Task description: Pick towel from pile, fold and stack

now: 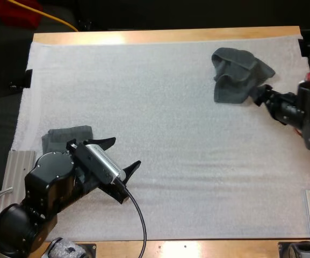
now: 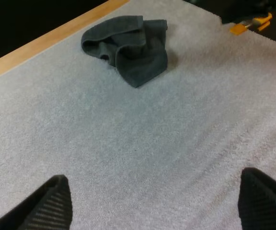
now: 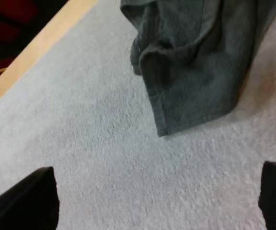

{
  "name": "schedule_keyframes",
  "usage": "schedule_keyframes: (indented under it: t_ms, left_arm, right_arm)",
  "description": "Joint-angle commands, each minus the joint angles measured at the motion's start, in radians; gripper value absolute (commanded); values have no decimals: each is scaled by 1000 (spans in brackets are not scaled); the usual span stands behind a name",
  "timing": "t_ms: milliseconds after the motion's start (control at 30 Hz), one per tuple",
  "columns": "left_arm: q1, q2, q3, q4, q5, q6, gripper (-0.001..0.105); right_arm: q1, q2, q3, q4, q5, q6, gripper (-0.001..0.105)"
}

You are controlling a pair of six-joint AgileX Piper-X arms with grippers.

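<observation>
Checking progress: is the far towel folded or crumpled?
Crumpled: the far towel lies bunched in uneven humps, one corner trailing flat.

L gripper (image 1: 123,152) & R gripper (image 1: 258,95) both w/ jaws spread, arms reaching fwd.

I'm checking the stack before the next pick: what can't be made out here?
Folded towel, high view: left arm covers its near part; layer count unclear.
Crumpled towel, right wrist view: far part cut off by the frame edge.
Right gripper, high view: contact with that towel too small to tell.
</observation>
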Motion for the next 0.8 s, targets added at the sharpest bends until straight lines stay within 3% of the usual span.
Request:
schedule_keyframes:
  t_ms: [0,333,767]
  left_arm:
    - [-3,-2,-9,-10,-10,-16,70]
    - [-3,-2,-9,-2,-3,-54,70]
    - [-3,-2,-9,-2,-2,-68,70]
  right_arm:
    - [6,13,-9,-37,16,26,82]
    - [12,203,-9,-233,17,194,82]
    - [15,411,-84,-376,-2,265,82]
